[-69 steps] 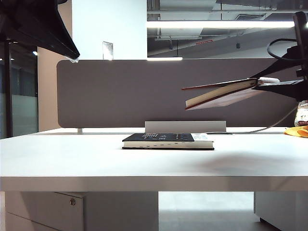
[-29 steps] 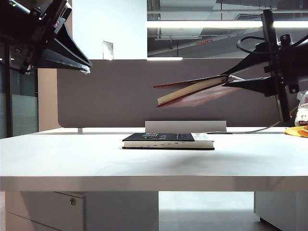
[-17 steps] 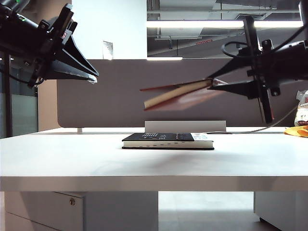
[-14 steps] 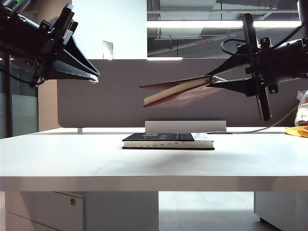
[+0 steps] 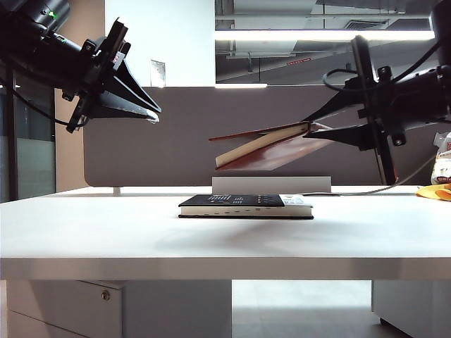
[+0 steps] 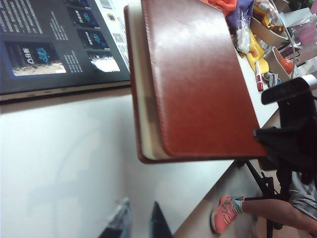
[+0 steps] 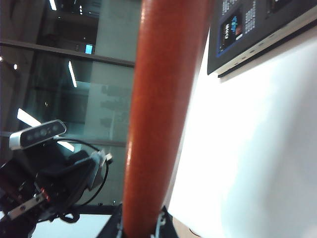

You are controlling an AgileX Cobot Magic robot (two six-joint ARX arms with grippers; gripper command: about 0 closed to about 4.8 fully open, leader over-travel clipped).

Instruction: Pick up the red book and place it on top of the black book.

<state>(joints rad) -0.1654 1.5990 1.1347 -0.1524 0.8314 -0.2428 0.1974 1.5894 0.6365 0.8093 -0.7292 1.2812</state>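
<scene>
Maroon, cream-edged red book point(image 5: 262, 147) in right end effector point(image 5: 315, 129); left end effector point(image 5: 149, 113) state unclear.

From my left wrist camera I see the red book point(image 6: 198, 74) held up over the white tabletop point(image 6: 74, 163), a black clamp point(image 6: 290, 139) on its edge, the black book point(image 6: 54, 44) lying beyond.

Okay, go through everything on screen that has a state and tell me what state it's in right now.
red book: held in the air above the black book, tilted, free end drooping, covers slightly parted.
black book: closed, flat on the table.
right gripper: shut on the red book's edge.
left gripper: raised at the left, empty; open or shut unclear.
</scene>
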